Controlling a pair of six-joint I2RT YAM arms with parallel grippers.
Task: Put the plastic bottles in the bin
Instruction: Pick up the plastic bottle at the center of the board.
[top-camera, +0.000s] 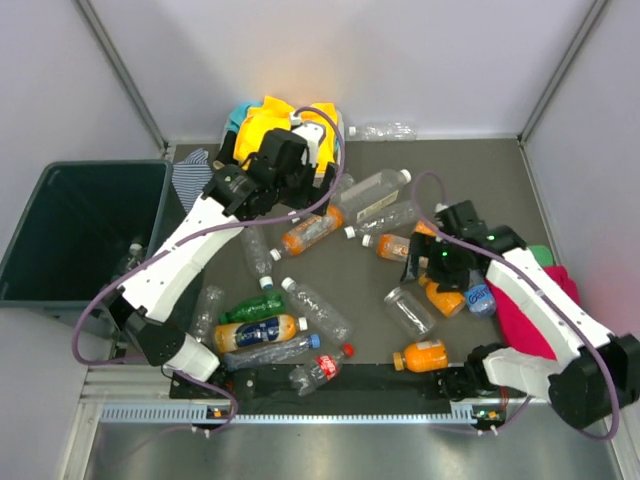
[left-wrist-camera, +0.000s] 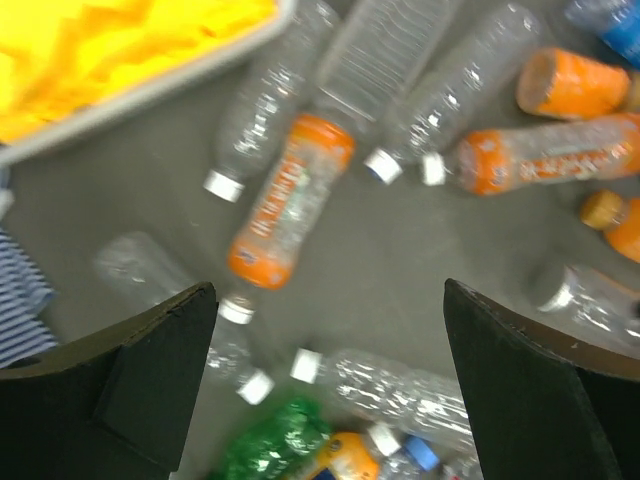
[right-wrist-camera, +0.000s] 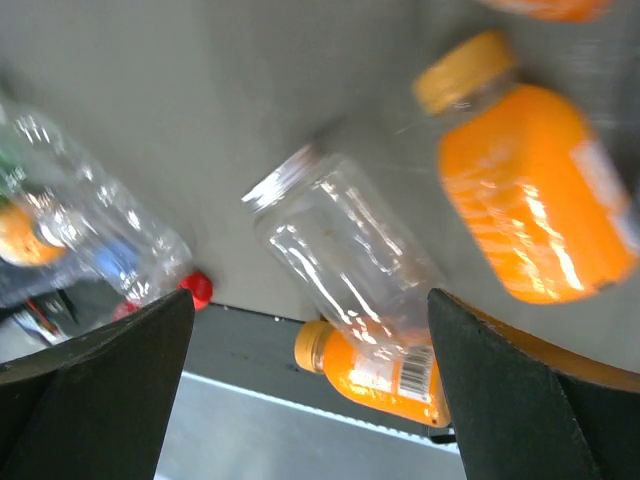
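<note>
At the far left the dark green bin (top-camera: 70, 230) stands off the edge of the surface (top-camera: 375, 275), and what looks like one clear bottle (top-camera: 130, 255) lies against its right inner wall. Just right of the bin's far corner lies a striped cloth (top-camera: 190, 175), and beyond that a white tray (left-wrist-camera: 150, 88) of yellow cloth (top-camera: 270, 120). The left pincer (top-camera: 295, 160) hangs in the air beside that tray with its jaws spread wide and nothing between them. In the left wrist view, its dark fingers (left-wrist-camera: 150, 370) frame an orange-labelled bottle (left-wrist-camera: 290, 200) lying below it among clear ones. The plastic bottles (top-camera: 255, 335) lie scattered on their sides over the surface, out of the bin: a cluster of green, orange and clear ones near the left arm's base, a red-capped one (top-camera: 322, 368) at the near edge, clear and orange ones across the middle, and a single clear one (top-camera: 385, 130) by the back wall. Further right the right pincer (top-camera: 440, 262) hovers over the bottles, jaws likewise wide and holding nothing. The right wrist view shows a wide clear bottle (right-wrist-camera: 345, 250) below the gap, an orange bottle (right-wrist-camera: 540, 200) beside it and another orange bottle (right-wrist-camera: 370, 375) nearer the edge. At the far right a red cloth (top-camera: 520, 330) lies under the right arm.
</note>
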